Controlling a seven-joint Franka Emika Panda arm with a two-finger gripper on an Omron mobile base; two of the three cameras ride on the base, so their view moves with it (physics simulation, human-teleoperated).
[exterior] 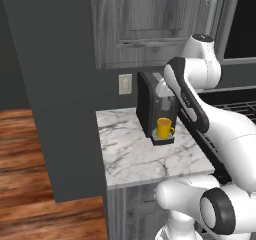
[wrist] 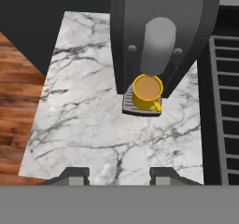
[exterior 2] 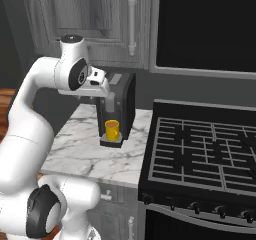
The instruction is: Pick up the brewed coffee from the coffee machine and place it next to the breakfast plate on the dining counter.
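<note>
Mug (wrist: 147,93) on coffee machine (wrist: 158,36) tray – gripper (wrist: 119,175) open, well apart above

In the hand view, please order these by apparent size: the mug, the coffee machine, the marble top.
1. marble top, largest
2. coffee machine, though it is cut off at the top
3. mug, clearly smallest

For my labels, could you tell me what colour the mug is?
Yellow; the mug shows best in the hand view.
</note>
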